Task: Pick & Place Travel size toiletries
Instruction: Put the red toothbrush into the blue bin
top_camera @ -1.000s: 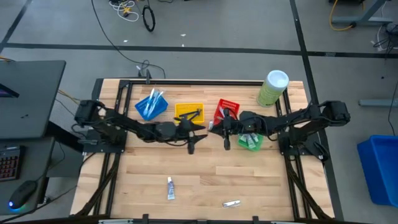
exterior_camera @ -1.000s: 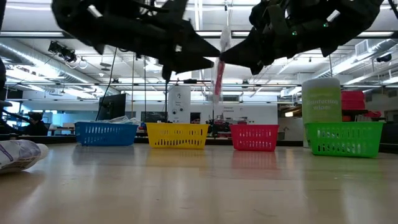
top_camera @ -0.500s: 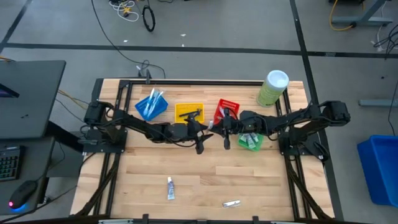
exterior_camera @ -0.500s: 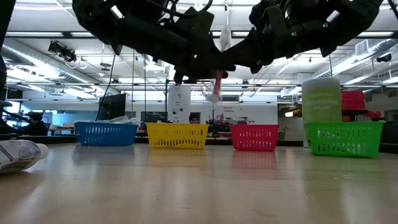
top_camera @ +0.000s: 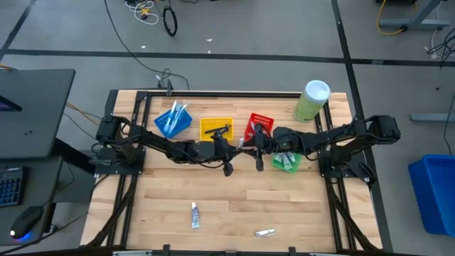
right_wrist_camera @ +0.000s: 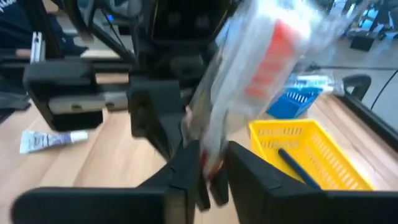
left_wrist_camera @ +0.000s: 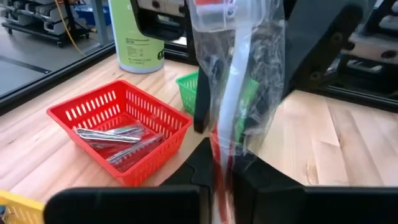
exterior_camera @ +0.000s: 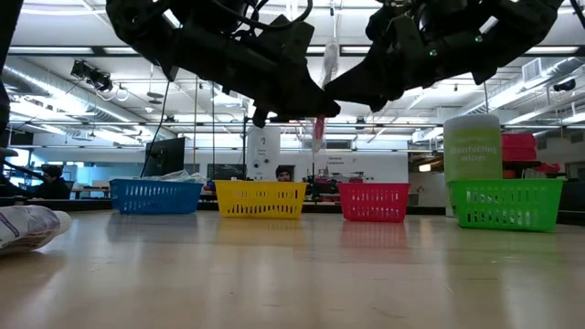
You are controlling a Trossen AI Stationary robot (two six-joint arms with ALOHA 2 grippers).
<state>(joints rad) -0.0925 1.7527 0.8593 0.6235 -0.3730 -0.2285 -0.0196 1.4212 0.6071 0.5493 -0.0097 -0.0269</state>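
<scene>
A toothbrush in a clear wrapper with red marks (left_wrist_camera: 239, 81) hangs upright in mid-air above the table's middle (exterior_camera: 322, 91), between my two grippers. My left gripper (left_wrist_camera: 224, 183) comes from the table's left (top_camera: 229, 156) and is shut on the wrapper. My right gripper (right_wrist_camera: 211, 177) faces it from the right (top_camera: 250, 146). Its fingers stand a little apart on either side of the wrapper (right_wrist_camera: 249, 81); whether they still touch it I cannot tell. A white tube (top_camera: 194, 214) and a small silver item (top_camera: 264, 232) lie flat on the near part of the table. My left gripper pinches the wrapper's lower part (left_wrist_camera: 222, 155), where the red mark is, between its two fingers. The fingers come level from the table's left and lie across the toothbrush. The wrapped toothbrush stands upright above the fingers, lifted clear of the table.
Four small bins stand in a row at the far side: blue (top_camera: 173, 121), yellow (top_camera: 216, 128), red (top_camera: 259, 126) with silver items, and green (top_camera: 286, 161) under the right arm. A tall pale-green canister (top_camera: 311, 101) stands at the far right.
My left gripper has moved toward the table's right, up to the wrapped toothbrush at my right gripper, and has shut on the wrapper's lower part. The toothbrush has stayed upright in the same place.
</scene>
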